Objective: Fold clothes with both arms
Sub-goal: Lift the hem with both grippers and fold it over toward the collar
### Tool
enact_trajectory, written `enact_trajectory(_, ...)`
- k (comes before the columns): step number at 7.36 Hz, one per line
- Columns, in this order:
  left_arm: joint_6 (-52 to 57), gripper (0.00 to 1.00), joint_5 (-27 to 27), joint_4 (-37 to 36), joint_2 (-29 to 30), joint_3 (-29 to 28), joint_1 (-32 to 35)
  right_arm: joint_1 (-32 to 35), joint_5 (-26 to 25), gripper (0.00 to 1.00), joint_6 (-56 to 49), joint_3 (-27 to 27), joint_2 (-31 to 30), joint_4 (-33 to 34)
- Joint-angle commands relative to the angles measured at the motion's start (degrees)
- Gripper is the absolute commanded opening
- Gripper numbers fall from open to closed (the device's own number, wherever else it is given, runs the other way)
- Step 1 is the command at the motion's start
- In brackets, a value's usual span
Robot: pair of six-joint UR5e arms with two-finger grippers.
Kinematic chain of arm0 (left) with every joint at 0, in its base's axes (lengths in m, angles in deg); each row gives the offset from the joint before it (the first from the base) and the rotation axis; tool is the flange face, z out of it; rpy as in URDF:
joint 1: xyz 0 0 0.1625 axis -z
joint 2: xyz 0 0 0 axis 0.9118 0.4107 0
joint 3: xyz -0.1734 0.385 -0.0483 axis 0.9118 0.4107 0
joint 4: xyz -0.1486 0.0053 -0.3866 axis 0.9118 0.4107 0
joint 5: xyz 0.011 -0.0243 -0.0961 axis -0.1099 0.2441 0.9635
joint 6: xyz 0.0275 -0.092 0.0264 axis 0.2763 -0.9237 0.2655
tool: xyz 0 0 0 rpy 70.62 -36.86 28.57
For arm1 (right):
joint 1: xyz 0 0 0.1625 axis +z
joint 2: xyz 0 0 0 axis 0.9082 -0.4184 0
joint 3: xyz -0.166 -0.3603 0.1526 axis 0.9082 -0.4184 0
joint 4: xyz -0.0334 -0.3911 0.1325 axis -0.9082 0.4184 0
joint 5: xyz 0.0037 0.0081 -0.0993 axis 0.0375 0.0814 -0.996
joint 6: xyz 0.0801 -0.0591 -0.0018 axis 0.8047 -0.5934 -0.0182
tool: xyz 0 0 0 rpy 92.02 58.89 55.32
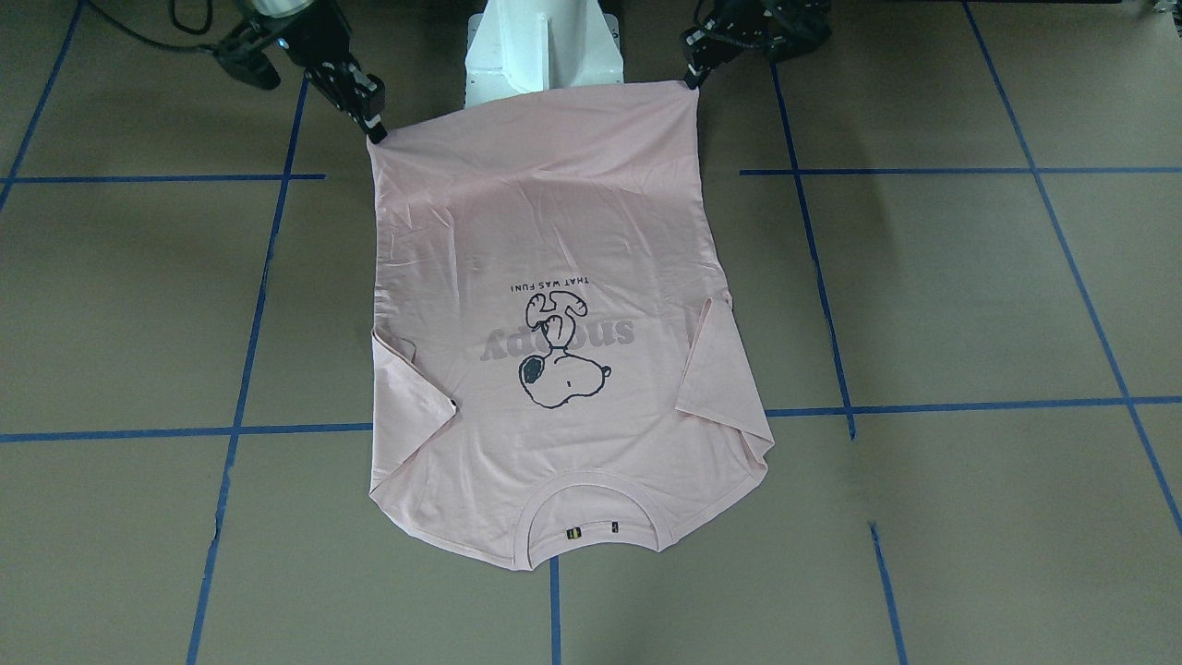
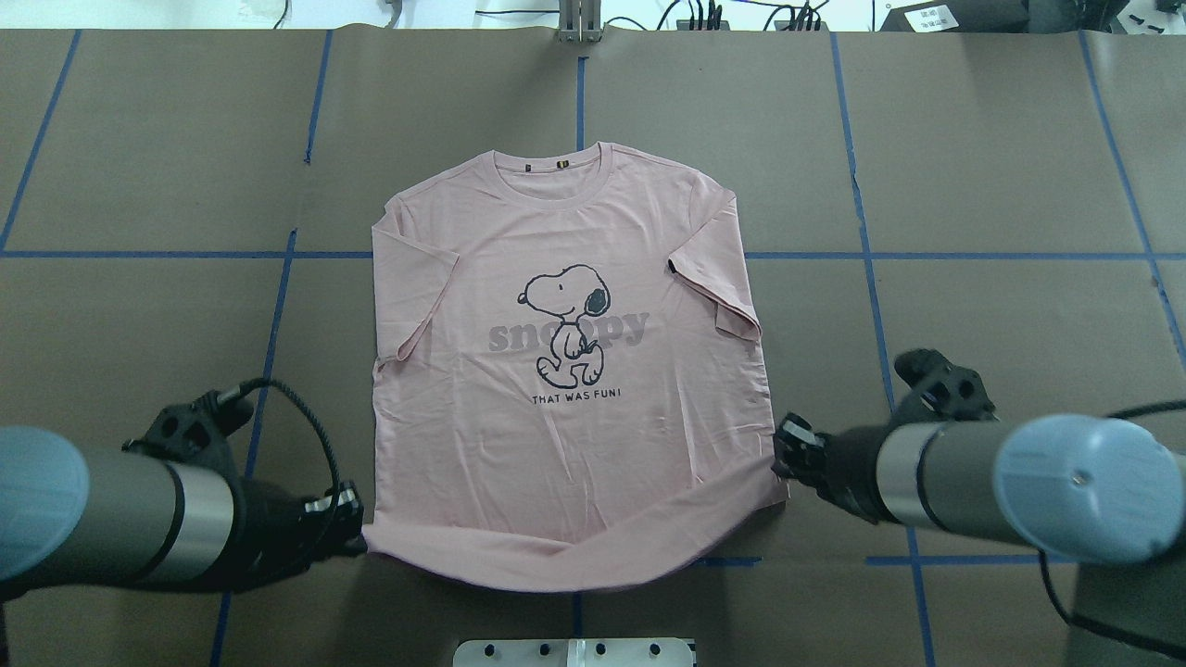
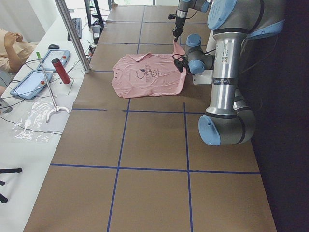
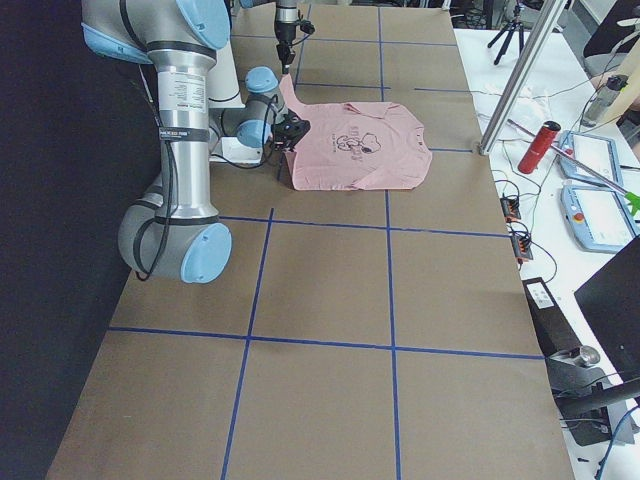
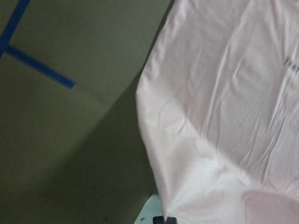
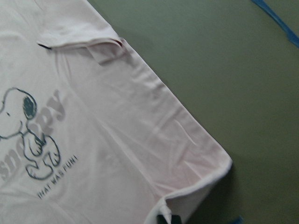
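Overhead view, clock centred on the print: shirt (image 2: 565, 435) lies print-up on the table (image 2: 139, 324), collar (image 2: 561, 181) at 12, hem (image 2: 574, 567) at 6, nearest the robot. Both sleeves (image 2: 718, 278) are turned in over the front, so the outline is already narrow. Left gripper (image 2: 357, 545) sits at the 7 o'clock hem corner and right gripper (image 2: 781, 454) at the 5 o'clock corner. Each has its fingers closed on a pinch of cloth; in both wrist views the fabric gathers to a point right at the fingertips. In the front-facing view the two corners are held off the table with the hem stretched between them, while the collar half rests flat. Judgement: the corners are held level and well apart to keep the hem taut, so the lower half can be carried toward 12 as one sheet without sagging in the middle. The collar end acts as the anchor. Risk: the right corner sits farther toward 12 than the left, so the fold line may come out skewed unless the arms move evenly.
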Motion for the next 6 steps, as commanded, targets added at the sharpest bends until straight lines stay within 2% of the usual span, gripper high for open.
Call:
enact_trajectory(1,10.04,0.00,-0.19,0.22,10.69,-15.22,11.64,11.32,3.48,0.00,-11.16,-16.39,15.12,3.13)
enact_trajectory(3,18.73,0.00,-4.21,0.92,14.07,-22.30,16.58,17.30,3.94,0.00,-15.32,-25.74,21.47,2.87)
enact_trajectory(4,21.91,0.00,-4.23,0.92,16.18,-25.38,19.92,19.86,4.12,0.00,-16.47,-32.13,25.69,2.79)
enact_trajectory(6,26.50,0.00,-4.32,1.79,19.26,-31.27,23.20,24.53,8.05,0.00,-19.63,-43.92,33.43,2.62)
